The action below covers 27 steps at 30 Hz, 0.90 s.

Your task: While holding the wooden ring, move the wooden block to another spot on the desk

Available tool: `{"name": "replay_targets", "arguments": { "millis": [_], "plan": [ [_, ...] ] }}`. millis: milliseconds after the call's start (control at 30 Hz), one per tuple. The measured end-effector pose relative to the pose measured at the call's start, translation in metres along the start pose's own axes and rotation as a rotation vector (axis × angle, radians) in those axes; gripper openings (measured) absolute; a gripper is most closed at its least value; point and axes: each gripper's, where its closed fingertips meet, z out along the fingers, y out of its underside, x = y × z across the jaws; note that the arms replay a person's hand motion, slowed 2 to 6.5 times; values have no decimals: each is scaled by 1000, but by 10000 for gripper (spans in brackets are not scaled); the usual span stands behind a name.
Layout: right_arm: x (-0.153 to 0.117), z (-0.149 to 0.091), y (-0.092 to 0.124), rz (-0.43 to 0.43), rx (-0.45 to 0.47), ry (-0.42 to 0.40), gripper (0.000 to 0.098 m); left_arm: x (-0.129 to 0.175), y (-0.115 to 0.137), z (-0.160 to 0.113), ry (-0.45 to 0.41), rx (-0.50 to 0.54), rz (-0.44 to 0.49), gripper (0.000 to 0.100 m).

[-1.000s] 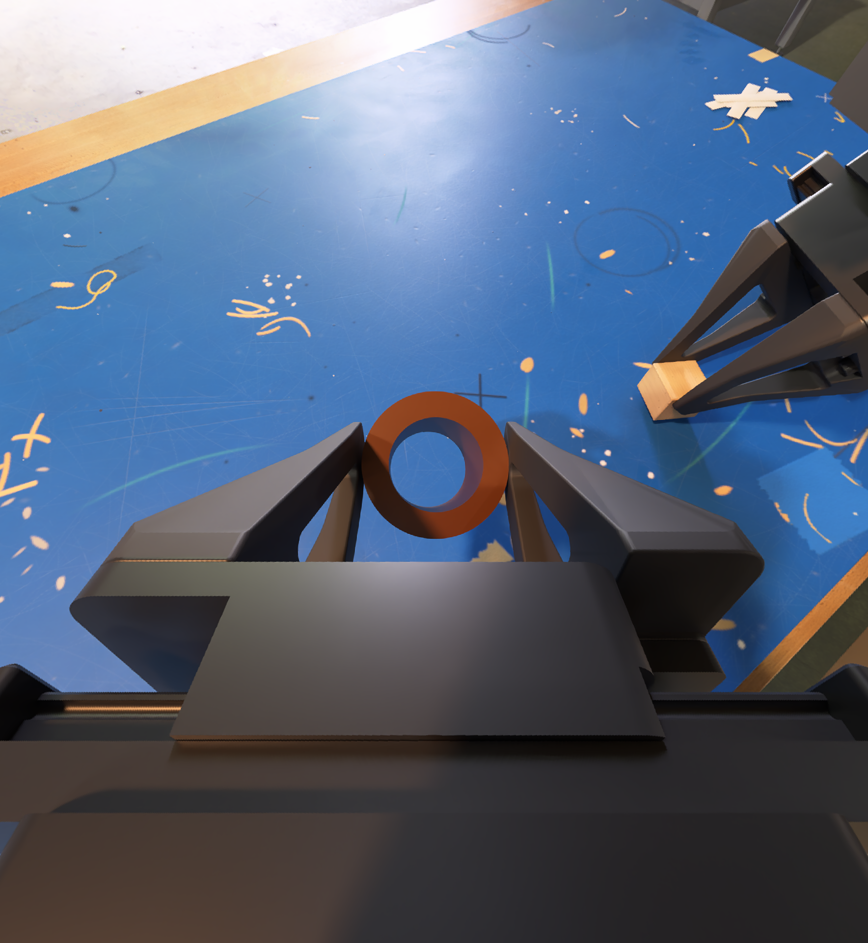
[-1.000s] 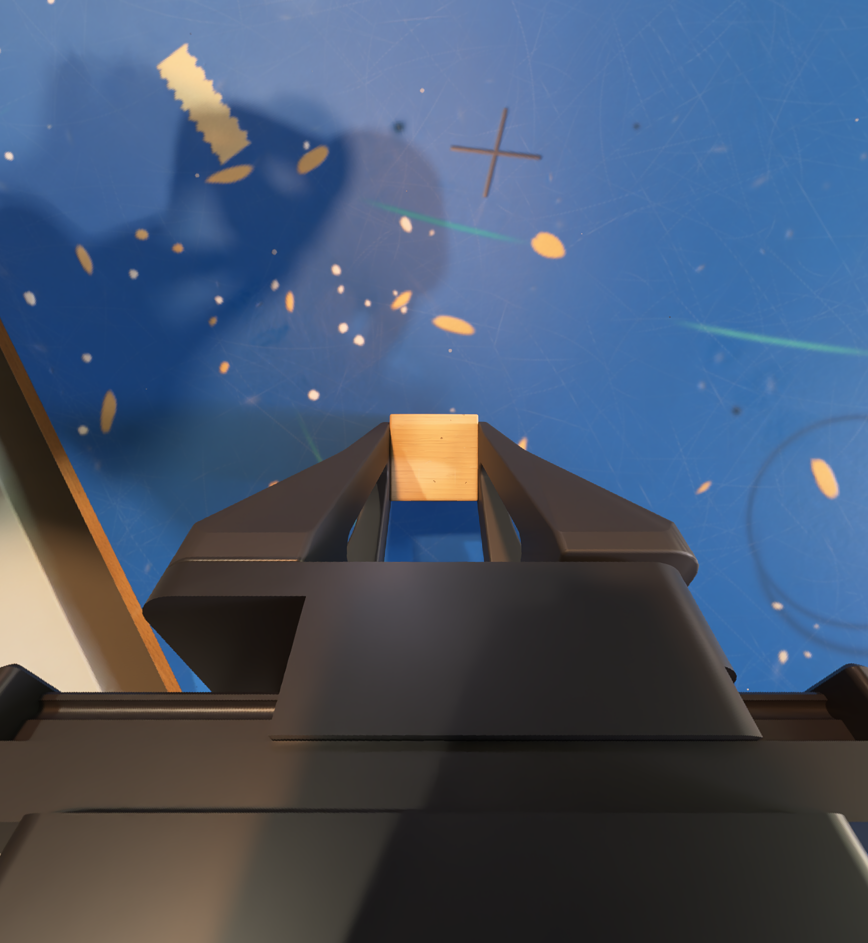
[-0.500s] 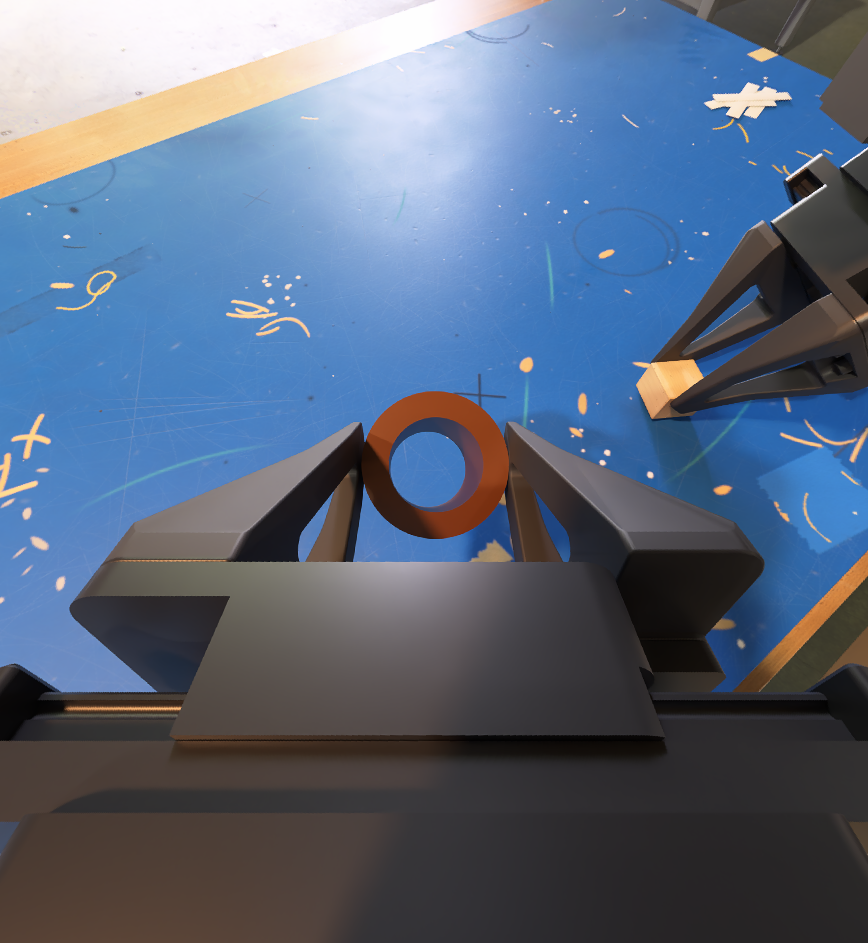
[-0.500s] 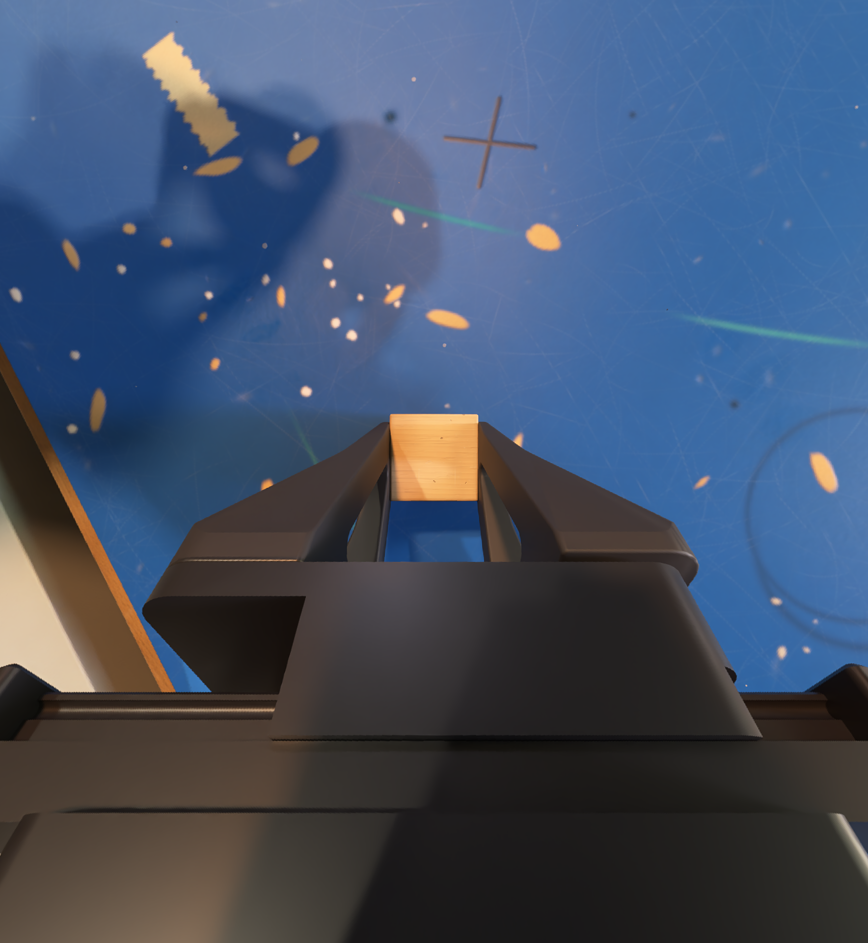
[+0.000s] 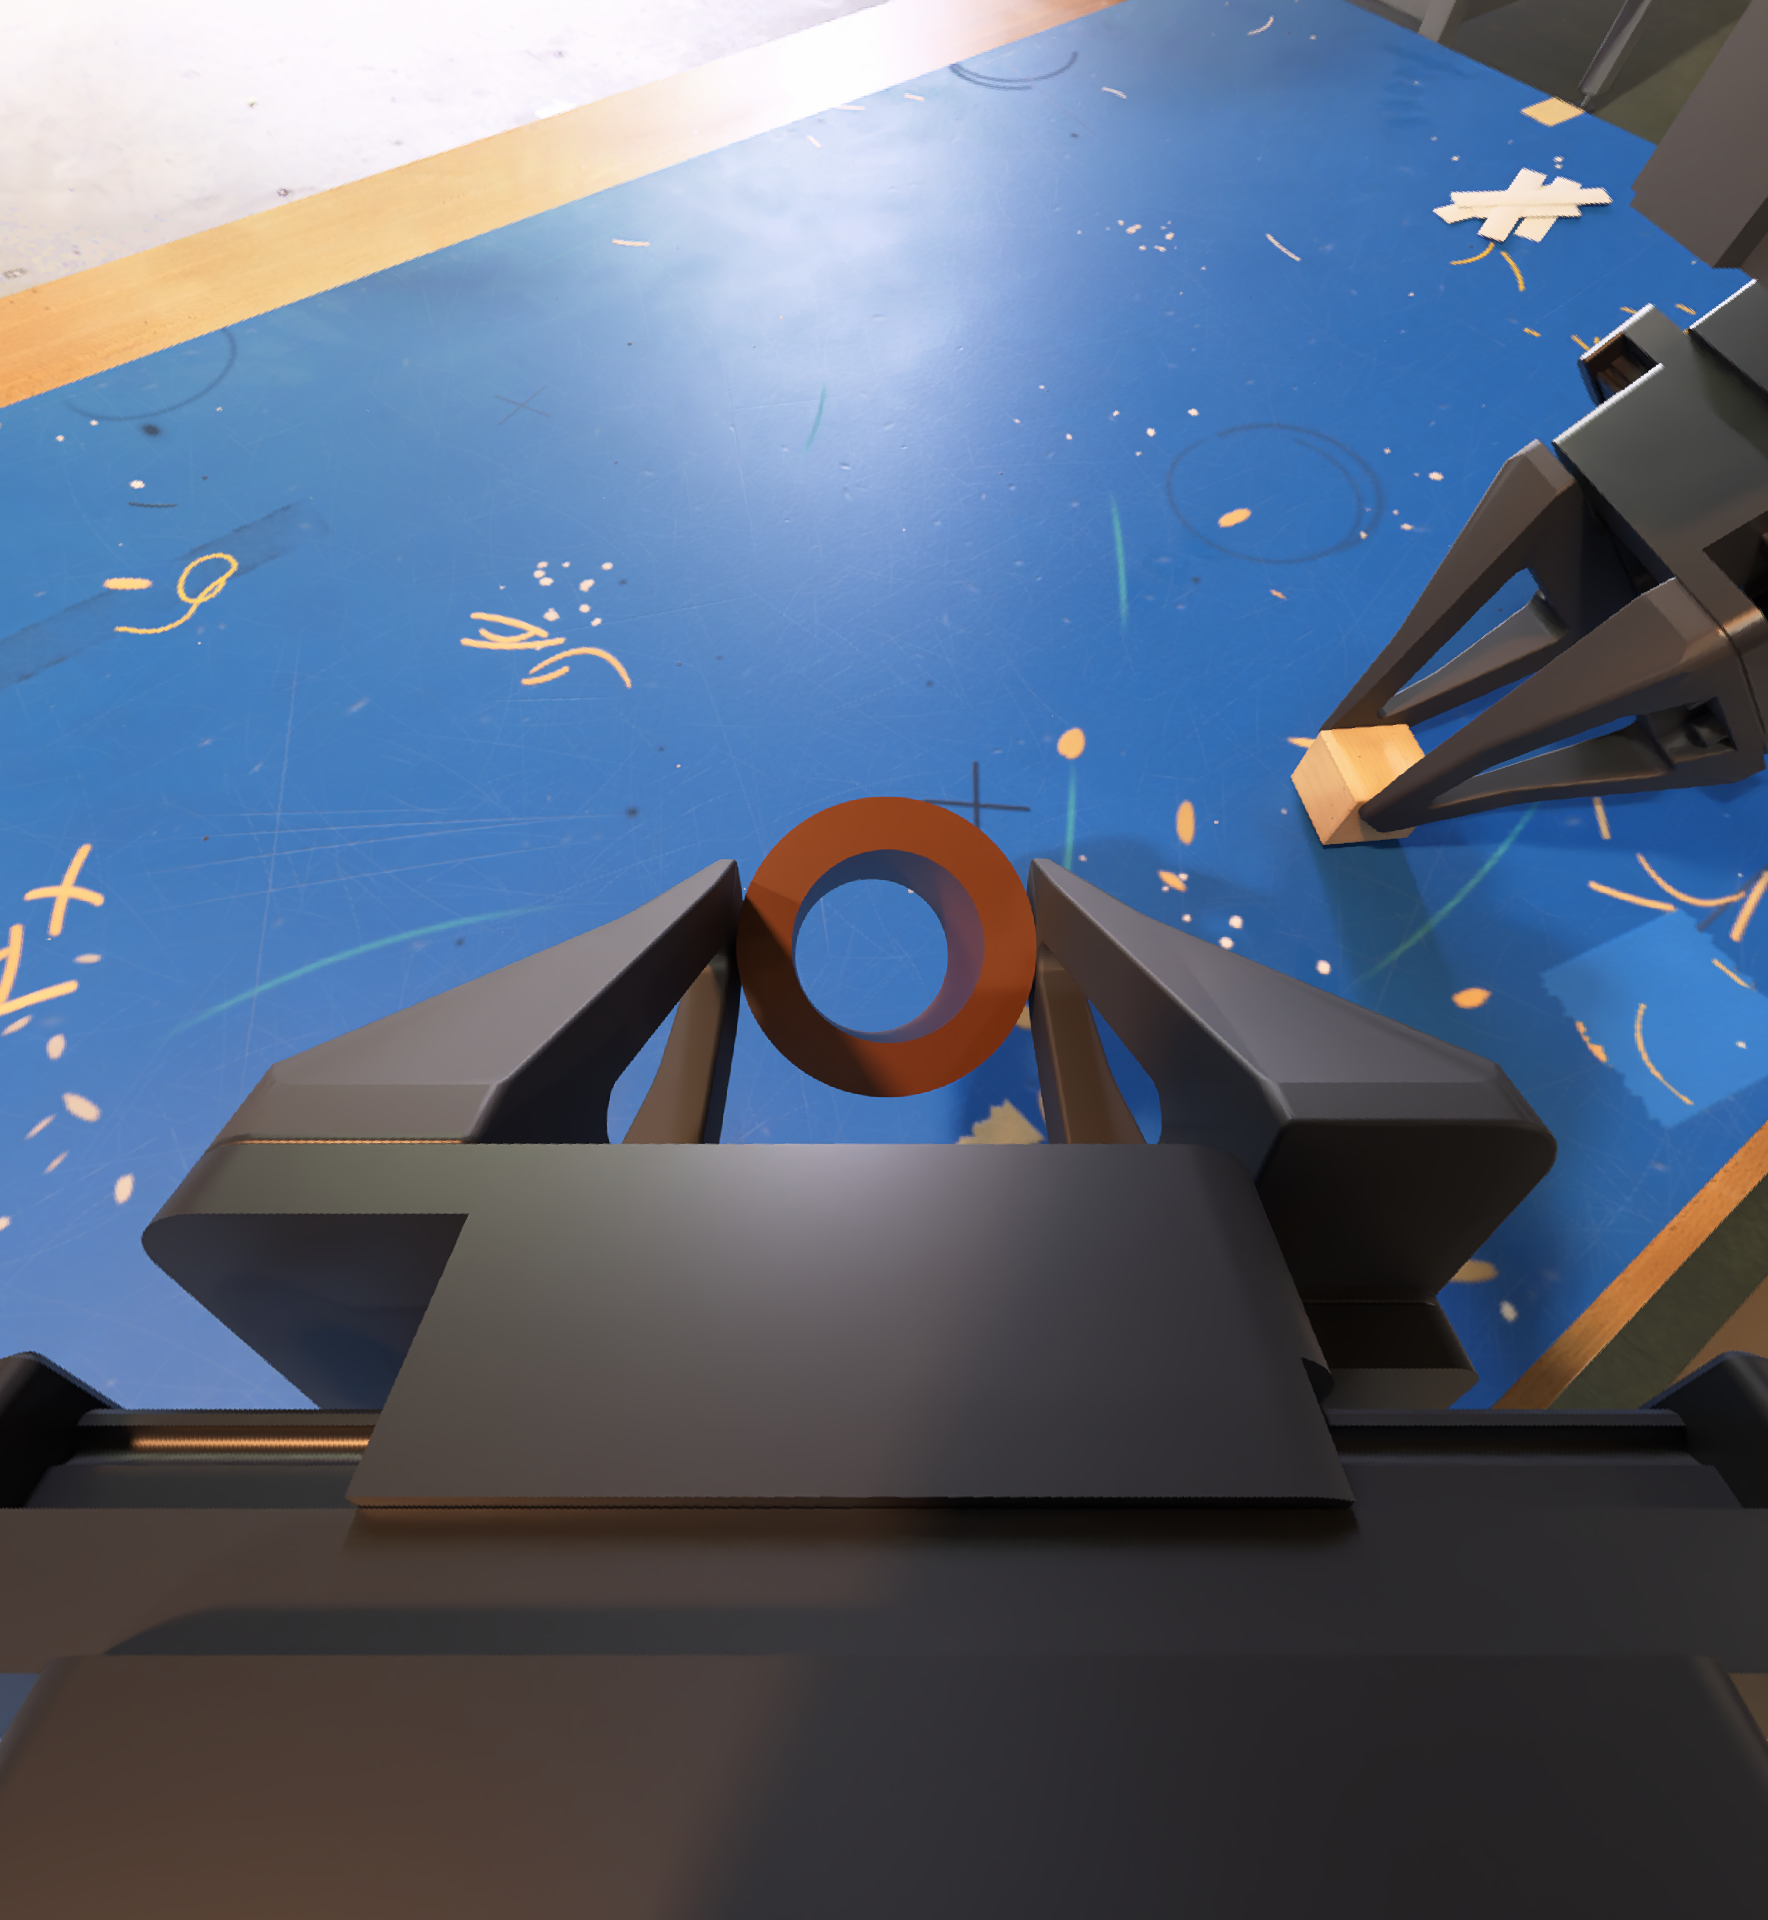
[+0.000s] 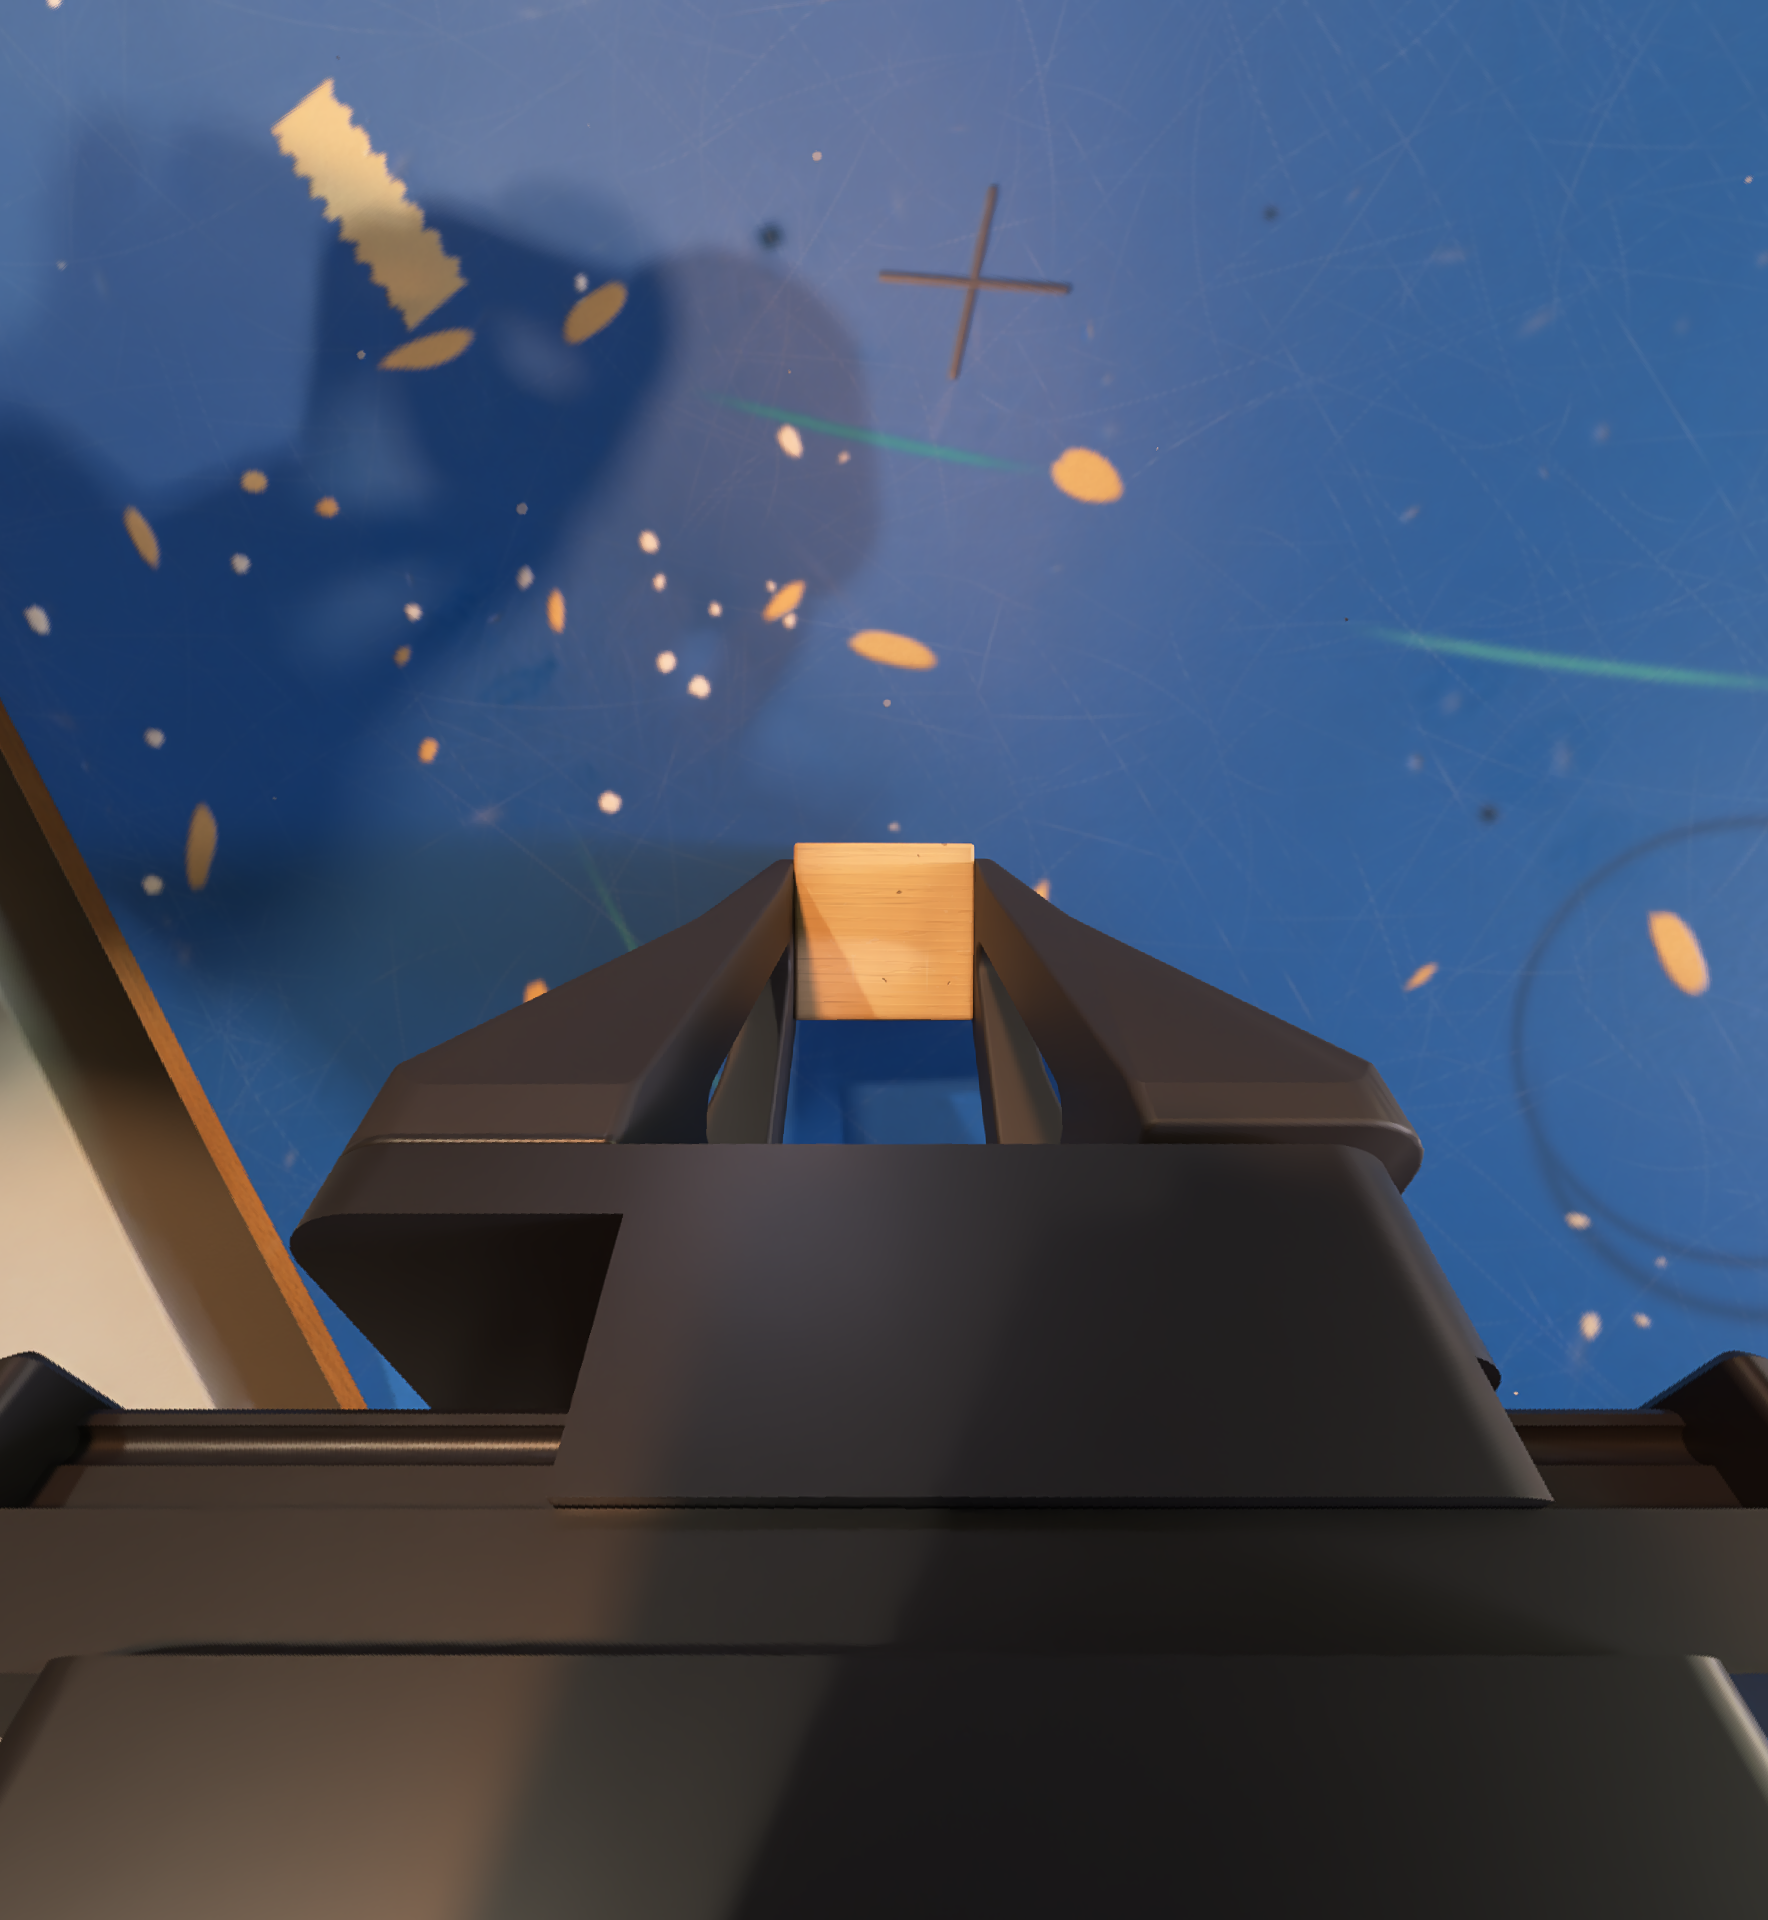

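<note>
Two grippers are at work over the blue desk (image 5: 859,364), each with something clamped between its fingers. Left gripper (image 5: 886,935): its jaws are clenched on the ring (image 5: 1005,935), a reddish-brown wooden band held upright at the fingertips, its hole facing the camera so the blue surface shows through. The fingers press on the ring's outer rim from either side, and the ring is clear of the desk.

Right gripper (image 6: 884,930): its jaws grip the block (image 6: 884,930), a pale wooden cube pinched at the very tips. In the left wrist view the right gripper (image 5: 1363,784) reaches in from the far right, fingers angled downward, with the block (image 5: 1353,774) at their ends; its lower corner is at or just above the desk, and I cannot tell whether it touches. Block and ring are well apart.

Paint specks, scribbles, a dark cross (image 6: 973,283) and faint pencilled circles mark the blue surface. A scrap of tan tape (image 6: 366,203) lies beyond the block in the right wrist view, partly under a broad shadow. A wooden border (image 5: 444,208) edges the desk.
</note>
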Motion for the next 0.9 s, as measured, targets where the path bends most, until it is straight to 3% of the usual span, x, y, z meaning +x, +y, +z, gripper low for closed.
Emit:
{"name": "replay_targets", "arguments": {
  "millis": [200, 333, 533, 900],
  "plan": [
    [1, 0, 0, 22, 2, -5, 277, 0, 0, 0, -1, 1, 1, 456],
    [1, 0, 0, 22, 2, -7, 419, 0, -1, 0, -2, 2, 1, 456],
    [2, -2, 0, 13, 1, 9, 507, 0, -1, -1, -4, 1, 3, 456],
    [4, -18, -11, 6, 65, 21, 527, -1, -2, -1, -6, 5, 3, 456]
  ]
}}
